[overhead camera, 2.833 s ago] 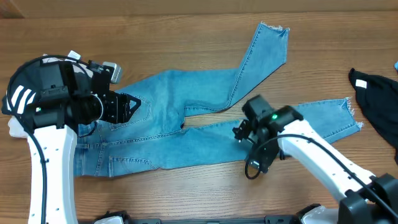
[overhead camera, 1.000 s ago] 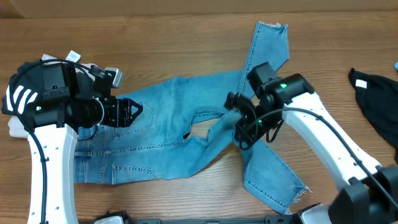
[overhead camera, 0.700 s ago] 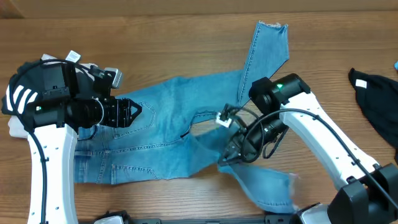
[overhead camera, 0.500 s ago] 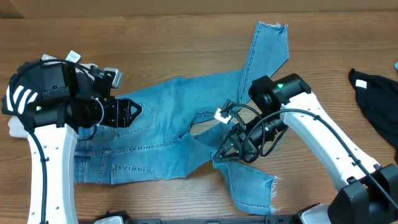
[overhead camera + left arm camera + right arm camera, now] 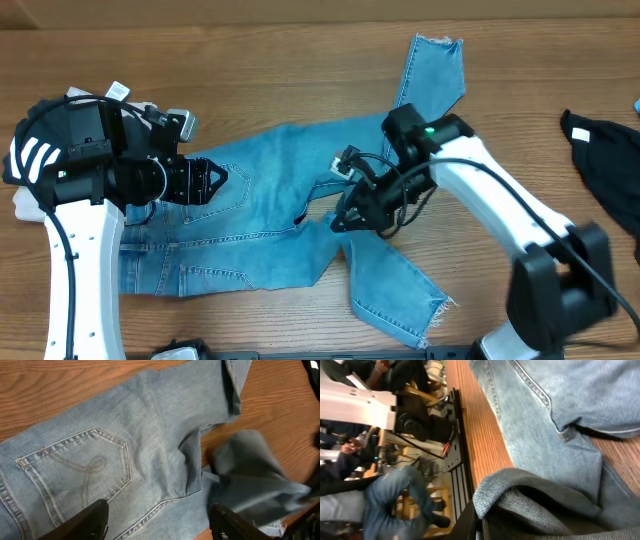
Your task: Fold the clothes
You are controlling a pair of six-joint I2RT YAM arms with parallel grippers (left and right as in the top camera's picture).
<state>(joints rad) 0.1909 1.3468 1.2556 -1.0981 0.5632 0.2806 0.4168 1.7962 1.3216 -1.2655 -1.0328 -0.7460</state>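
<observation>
Between your right fingers (image 5: 350, 213) a fold of jeans (image 5: 270, 200) leg sits pinched; below your spread left fingers (image 5: 97, 520) lies the seat, on the table (image 5: 250, 60). Denim seems heavy and floppy, so grip seams or hems.

Matt, frayed-hemmed denim jeans (image 5: 270, 155); smooth, faintly glossy wood table (image 5: 250, 60)

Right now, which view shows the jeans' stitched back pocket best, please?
Left wrist: the pocket is large, its stitching sharp. Overhead shows it small beside the left gripper; right wrist shows only folds of jeans.
</observation>
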